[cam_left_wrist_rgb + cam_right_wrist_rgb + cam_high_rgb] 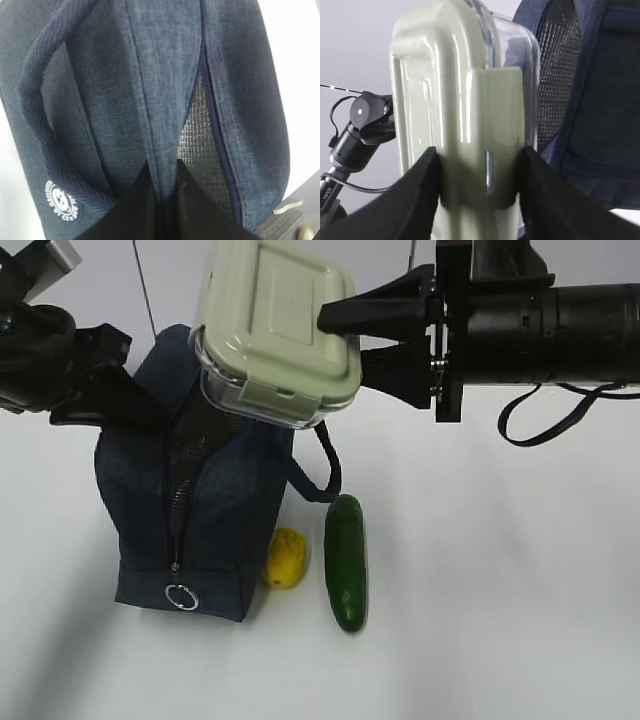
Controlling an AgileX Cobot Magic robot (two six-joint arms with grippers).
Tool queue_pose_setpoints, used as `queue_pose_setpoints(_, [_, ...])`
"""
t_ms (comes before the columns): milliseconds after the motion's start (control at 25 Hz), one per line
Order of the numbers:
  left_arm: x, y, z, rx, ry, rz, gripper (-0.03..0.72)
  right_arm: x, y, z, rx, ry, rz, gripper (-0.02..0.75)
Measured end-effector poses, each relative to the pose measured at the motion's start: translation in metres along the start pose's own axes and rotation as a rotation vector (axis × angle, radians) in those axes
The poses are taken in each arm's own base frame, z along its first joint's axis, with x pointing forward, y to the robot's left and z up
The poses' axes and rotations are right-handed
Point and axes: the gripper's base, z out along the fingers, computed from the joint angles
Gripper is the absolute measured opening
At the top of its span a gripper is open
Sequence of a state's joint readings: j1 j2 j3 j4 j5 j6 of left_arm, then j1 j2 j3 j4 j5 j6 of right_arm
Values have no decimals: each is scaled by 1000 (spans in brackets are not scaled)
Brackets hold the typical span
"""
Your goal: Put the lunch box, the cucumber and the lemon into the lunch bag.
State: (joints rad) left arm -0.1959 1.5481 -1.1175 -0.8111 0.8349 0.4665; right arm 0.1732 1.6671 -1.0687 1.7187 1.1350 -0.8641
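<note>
Lunch box (275, 325) (sage-green lid, clear body) held tilted in the air above the open top of the lunch bag (215, 530), clamped at one short end between the two fingers of the right hand (350, 340), which stands about half open around it. Left hand (162, 200) pinches the bag's fabric beside the zipper opening, its fingers closed together. Lemon (286, 557) lies on the white table (500, 590) touching the bag; cucumber (346, 561) lies just beside the lemon.
</note>
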Motion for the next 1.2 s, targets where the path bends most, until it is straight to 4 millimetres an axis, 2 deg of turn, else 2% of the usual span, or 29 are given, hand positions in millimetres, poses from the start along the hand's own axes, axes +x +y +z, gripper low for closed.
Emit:
queue_pose_setpoints(280, [1, -9, 5, 18, -2, 13, 3, 1, -20, 13, 43, 3, 48, 351])
queue_pose_setpoints(920, [-3, -17, 4, 101, -50, -23, 3, -3, -70, 23, 165, -40, 136, 351])
queue_pose_setpoints(1200, [-5, -22, 4, 151, -71, -33, 3, -2, -76, 24, 185, -34, 135, 351])
